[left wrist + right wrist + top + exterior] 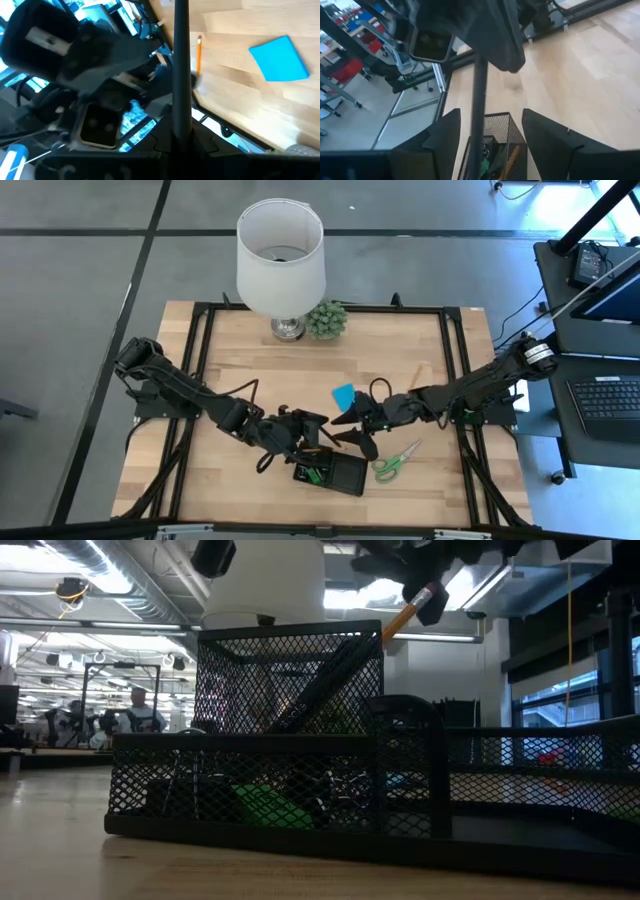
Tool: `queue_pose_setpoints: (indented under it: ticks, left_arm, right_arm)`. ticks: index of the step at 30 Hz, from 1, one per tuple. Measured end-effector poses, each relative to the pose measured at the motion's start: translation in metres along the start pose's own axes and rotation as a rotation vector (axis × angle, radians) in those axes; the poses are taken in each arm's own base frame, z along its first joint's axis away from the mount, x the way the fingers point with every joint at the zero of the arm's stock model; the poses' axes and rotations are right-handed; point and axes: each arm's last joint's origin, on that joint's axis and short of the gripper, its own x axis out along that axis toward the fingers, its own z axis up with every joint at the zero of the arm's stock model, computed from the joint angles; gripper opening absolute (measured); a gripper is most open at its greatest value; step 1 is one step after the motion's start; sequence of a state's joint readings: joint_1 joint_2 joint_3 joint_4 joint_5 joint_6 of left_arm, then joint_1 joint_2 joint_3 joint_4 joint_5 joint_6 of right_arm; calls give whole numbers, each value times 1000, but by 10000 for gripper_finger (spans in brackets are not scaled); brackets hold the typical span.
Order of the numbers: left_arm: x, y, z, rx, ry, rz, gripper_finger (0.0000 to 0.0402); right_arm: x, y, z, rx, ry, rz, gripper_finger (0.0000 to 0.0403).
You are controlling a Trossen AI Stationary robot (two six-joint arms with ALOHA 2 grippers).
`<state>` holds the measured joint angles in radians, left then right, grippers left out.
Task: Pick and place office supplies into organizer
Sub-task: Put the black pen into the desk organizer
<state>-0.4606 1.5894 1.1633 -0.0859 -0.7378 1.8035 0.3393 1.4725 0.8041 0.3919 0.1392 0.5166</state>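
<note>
Left pincer point(318, 432) grips a black pen point(479, 107) above the organizer point(338, 475).

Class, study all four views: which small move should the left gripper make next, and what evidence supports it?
Probably hold the pen until the open right gripper closes on it, then release. The left gripper holds a black pen upright above the mesh organizer, whose tall cup sits right under the pen, pencils already inside.

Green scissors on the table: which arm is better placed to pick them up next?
Right. The scissors lie beside the organizer on the right arm's side, near the open right gripper; the left gripper holds a black pen.
</note>
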Motion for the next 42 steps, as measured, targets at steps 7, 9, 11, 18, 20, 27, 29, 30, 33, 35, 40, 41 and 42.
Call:
queue_pose_setpoints:
  ticks: [7, 9, 11, 18, 20, 27, 29, 30, 33, 35, 40, 41, 42]
  left_arm:
    - [0, 1, 0, -3, 2, 6, 16]
    - [0, 1, 0, -4, 9, 4, 16]
    - [0, 1, 0, -1, 9, 4, 16]
    - [-4, 0, 4, 30, -5, -1, 16]
    - [-6, -2, 7, 63, -14, -19, 16]
    - [-10, -2, 11, 86, 9, -23, 16]
    - [-10, -1, 10, 75, 20, -16, 16]
    - [-10, -1, 10, 76, 24, -18, 16]
    - [-10, -1, 10, 76, 29, -20, 16]
    - [-10, -1, 10, 79, 28, -23, 16]
    - [-10, -1, 10, 79, 26, -23, 21]
    - [-10, -1, 10, 79, 25, -24, 27]
    - [-10, -1, 10, 79, 25, -23, 33]
  right_arm:
    - [27, 8, 4, -54, 31, 16, 213]
    - [34, 11, 8, -60, 36, 16, 211]
    - [39, 13, 10, -67, 70, 6, 202]
    - [41, 17, 16, -97, 145, -24, 141]
    - [41, 18, 17, -96, 144, -23, 128]
    - [41, 18, 17, -72, 149, -5, 104]
    - [41, 18, 17, -68, 147, -5, 101]
    - [41, 18, 17, -68, 148, -6, 100]
    - [41, 18, 17, -68, 148, -8, 95]
    - [41, 18, 17, -68, 148, -8, 87]
    - [41, 17, 16, -72, 153, -14, 46]
    - [41, 17, 16, -81, 154, -14, 39]
    - [41, 17, 16, -89, 154, -13, 38]
